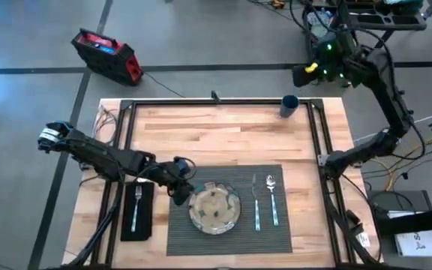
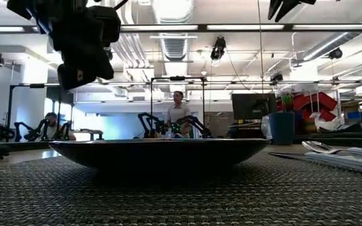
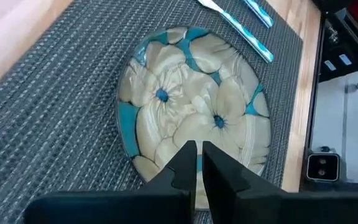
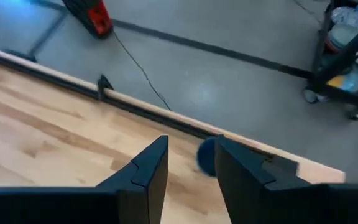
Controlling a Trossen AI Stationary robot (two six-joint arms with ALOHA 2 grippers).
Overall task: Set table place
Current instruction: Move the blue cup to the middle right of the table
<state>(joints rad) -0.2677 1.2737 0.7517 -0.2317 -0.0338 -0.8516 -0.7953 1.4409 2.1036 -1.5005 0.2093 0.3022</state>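
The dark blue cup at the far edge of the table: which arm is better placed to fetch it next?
Probably the right arm. Its claw is open and looks toward the dark blue cup, high above that far corner. The left claw hangs at the plate rim, farther off.

My jaws stand parted above the bench (image 4: 48, 134), with the dark blue cup (image 4: 207, 155) showing in the gap between my fingers (image 4: 146, 171) near the bench's black rail (image 4: 135, 109). Beyond lies grey floor with a red case (image 4: 92, 15).
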